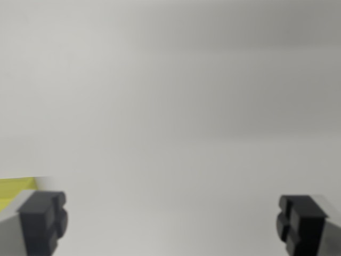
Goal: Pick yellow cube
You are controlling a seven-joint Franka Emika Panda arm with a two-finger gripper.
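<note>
A yellow cube (15, 191) shows only as a small patch at the wrist view's left edge, low down, partly hidden behind the left finger. My gripper (170, 221) is open, with its two dark fingertips (42, 221) far apart at the bottom corners and nothing between them. The cube lies outside the gap, to the left of the left fingertip. The picture's edge cuts the cube off, so the cube's full shape does not show.
A plain pale grey surface (170, 106) fills the rest of the view, with a faint darker band across the top.
</note>
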